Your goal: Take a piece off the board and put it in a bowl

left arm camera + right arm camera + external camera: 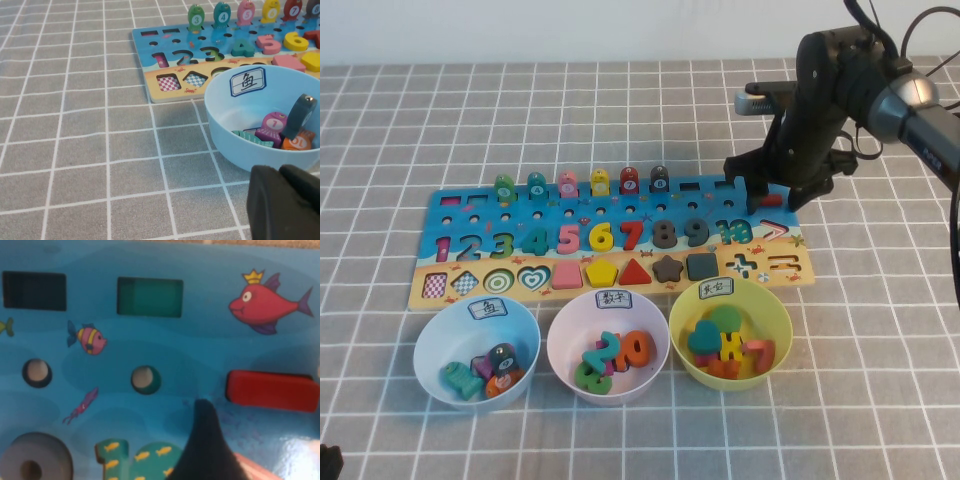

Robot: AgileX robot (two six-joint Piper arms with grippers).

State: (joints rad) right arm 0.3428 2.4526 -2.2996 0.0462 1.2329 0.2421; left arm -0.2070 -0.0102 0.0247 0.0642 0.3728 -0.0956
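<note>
The board (470, 215) lies across the middle of the table. The piece (767, 200), a small flat red bar, lies on the board's blue part near its far right corner; in the right wrist view the piece (272, 390) sits below a painted red fish. My right gripper (767, 190) hangs open just over that corner, one finger on each side of the piece, and one dark finger (205, 445) shows beside the bar. The pale yellow bowl (775, 300) stands in front of the board's right end with several pieces inside. My left gripper (282, 200) is shut, beside the light blue bowl.
A light blue bowl (430, 340) and a pale lilac bowl (565, 330) stand left of the yellow one, each holding pieces. Fish-topped pegs (568, 183) rise along the board's far edge. Grey checked cloth covers the table.
</note>
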